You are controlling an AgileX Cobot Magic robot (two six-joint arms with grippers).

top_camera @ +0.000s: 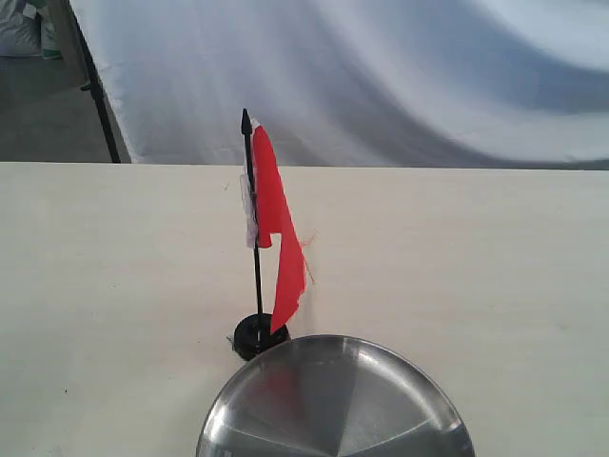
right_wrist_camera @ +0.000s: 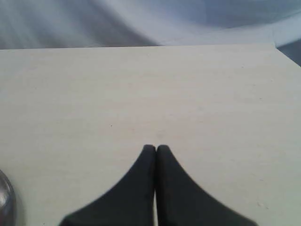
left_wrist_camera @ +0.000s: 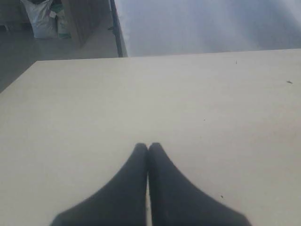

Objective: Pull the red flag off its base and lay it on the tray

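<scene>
The left gripper (left_wrist_camera: 148, 147) is clenched on nothing, over the bench (left_wrist_camera: 94, 103). Left of centre in the exterior view, the red flag (top_camera: 274, 219) stands upright in the base (top_camera: 253, 335), just beside the upper-left rim of the tray (top_camera: 381, 400) at the bottom edge. The flag's white strip is too blurred to read. The right gripper (right_wrist_camera: 155, 148) is likewise clenched and empty.

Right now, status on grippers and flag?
Left gripper shut, empty. Right gripper shut, empty. Red flag upright in base, next to tray. Nothing blocking.
</scene>
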